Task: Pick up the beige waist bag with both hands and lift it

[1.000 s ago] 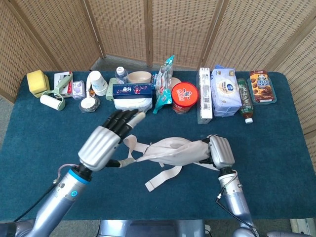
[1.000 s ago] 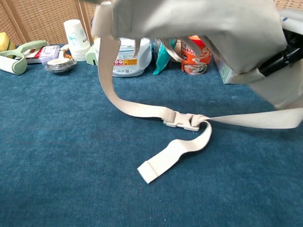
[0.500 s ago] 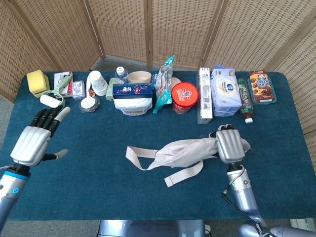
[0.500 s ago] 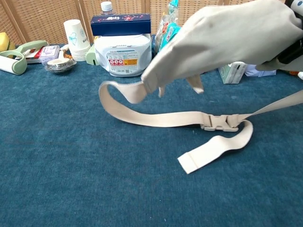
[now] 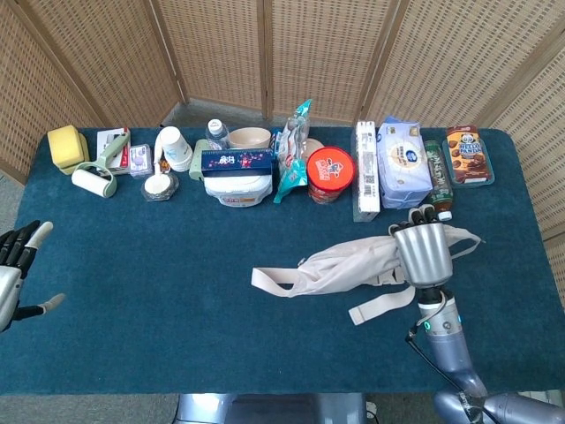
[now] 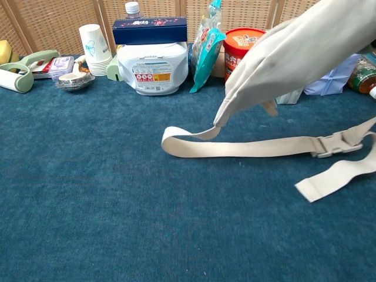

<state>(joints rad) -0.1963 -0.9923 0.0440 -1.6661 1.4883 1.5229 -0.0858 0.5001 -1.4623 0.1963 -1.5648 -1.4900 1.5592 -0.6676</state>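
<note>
The beige waist bag (image 5: 353,262) hangs slanted above the blue table, its right end raised. My right hand (image 5: 423,251) grips that raised end. In the chest view the bag's pouch (image 6: 294,56) fills the upper right, and its strap (image 6: 247,147) with a buckle (image 6: 335,143) trails on the cloth. My left hand (image 5: 13,269) is far off at the left edge of the head view, fingers spread, holding nothing. The chest view does not show either hand.
A row of goods lines the table's far edge: a white cup stack (image 5: 175,147), a wipes tub (image 5: 237,180) with a dark box on top, a red can (image 5: 330,174), a blue-white pack (image 5: 403,162), a cookie box (image 5: 467,154).
My left hand has let go of the bag and swung out to the far left edge. My right hand has carried the bag to the right, dragging the strap along.
</note>
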